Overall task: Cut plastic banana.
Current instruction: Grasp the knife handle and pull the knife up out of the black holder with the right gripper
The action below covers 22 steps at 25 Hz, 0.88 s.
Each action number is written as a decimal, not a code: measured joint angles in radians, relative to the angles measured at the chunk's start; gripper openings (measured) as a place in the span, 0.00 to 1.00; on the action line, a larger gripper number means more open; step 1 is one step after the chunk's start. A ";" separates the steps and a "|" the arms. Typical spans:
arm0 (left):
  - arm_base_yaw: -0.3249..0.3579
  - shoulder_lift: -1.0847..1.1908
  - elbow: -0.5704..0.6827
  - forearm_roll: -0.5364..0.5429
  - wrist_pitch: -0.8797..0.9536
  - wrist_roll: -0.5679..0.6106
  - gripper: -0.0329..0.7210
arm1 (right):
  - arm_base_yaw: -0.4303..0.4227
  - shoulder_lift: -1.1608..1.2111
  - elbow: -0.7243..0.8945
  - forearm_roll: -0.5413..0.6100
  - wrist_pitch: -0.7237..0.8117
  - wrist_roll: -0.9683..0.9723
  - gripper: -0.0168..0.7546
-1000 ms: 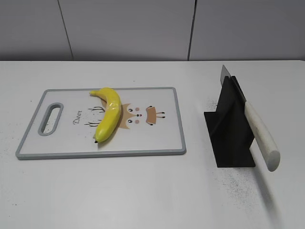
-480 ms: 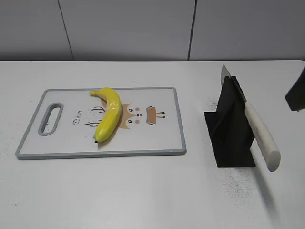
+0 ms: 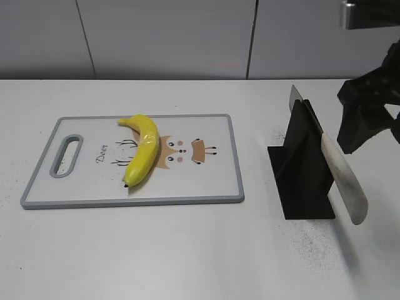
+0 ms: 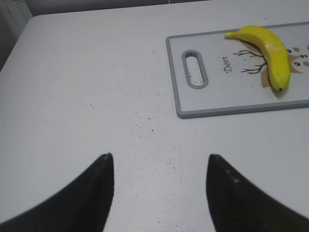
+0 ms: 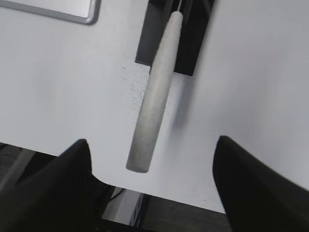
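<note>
While my right gripper point(image 5: 152, 188) hangs spread above the pale-handled knife point(image 5: 153, 96), its fingertips are in view; my left gripper point(image 4: 159, 193) gapes too, glossy yellow plastic banana point(image 4: 272, 50) untouched.

plastic banana point(image 4: 271, 48) on cutting board point(image 4: 219, 107), hand point(image 4: 159, 193) spread

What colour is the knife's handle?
Off-white, like cream; the knife handle shows best in the right wrist view.

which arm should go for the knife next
Right. The right gripper is open with the knife handle lined up between its fingers, above the black stand. The left gripper hangs over bare table, left of the cutting board.
</note>
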 joint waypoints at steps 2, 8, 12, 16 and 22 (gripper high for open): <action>0.000 0.000 0.000 0.000 0.000 0.000 0.80 | 0.000 0.032 -0.003 -0.021 0.001 0.020 0.79; 0.000 0.000 0.000 0.000 0.000 0.000 0.80 | 0.000 0.111 -0.005 -0.013 -0.010 0.045 0.79; 0.000 0.000 0.000 0.000 0.000 0.000 0.80 | 0.000 0.162 0.015 -0.002 -0.026 0.058 0.79; 0.000 0.000 0.000 0.000 0.000 0.000 0.80 | 0.001 0.184 0.069 0.049 -0.105 0.061 0.79; 0.000 0.000 0.000 0.000 0.000 0.000 0.80 | 0.001 0.203 0.118 0.039 -0.168 0.074 0.77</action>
